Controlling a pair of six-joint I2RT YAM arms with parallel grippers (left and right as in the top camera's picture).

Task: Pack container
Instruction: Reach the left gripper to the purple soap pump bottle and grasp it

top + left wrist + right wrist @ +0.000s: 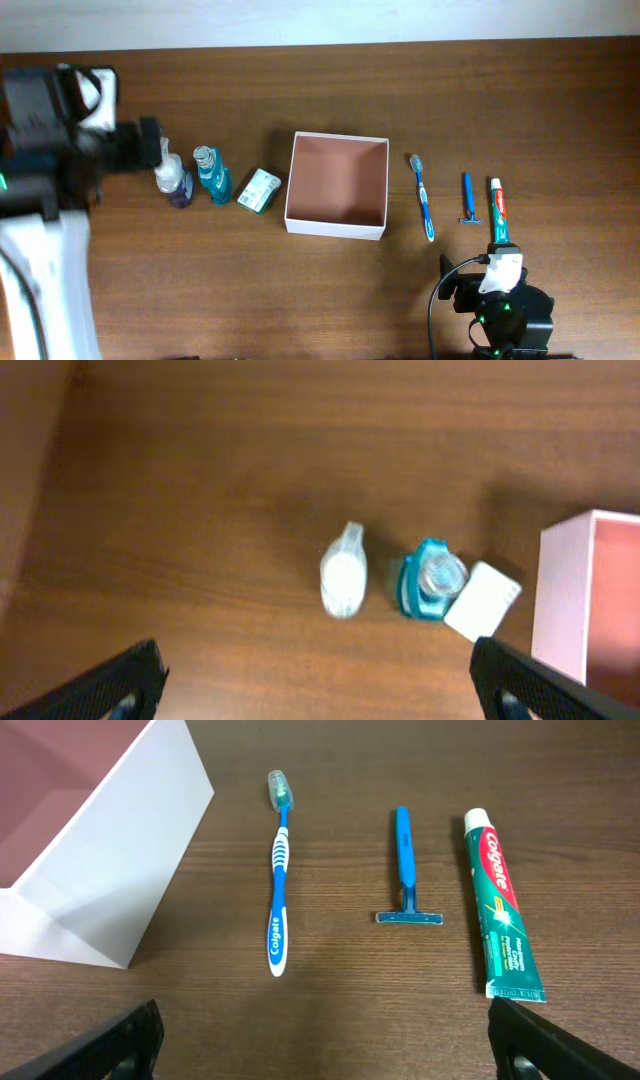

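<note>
The container [336,227], a square white-walled box with a pinkish-brown inside, stands empty mid-table; it also shows in the left wrist view [562,600] and the right wrist view [120,870]. My left gripper [152,142] [315,675] is open and empty, hovering near a small clear spray bottle [172,183] [342,570]. My right gripper [490,278] [325,1035] is open and empty at the table's front, just short of the toothpaste tube [498,210] [502,905].
Left of the box stand a teal bottle [212,175] [430,578] and a green-and-white packet [260,190] [482,600]. Right of it lie a blue toothbrush [423,197] [279,870] and a blue razor [467,198] [405,870].
</note>
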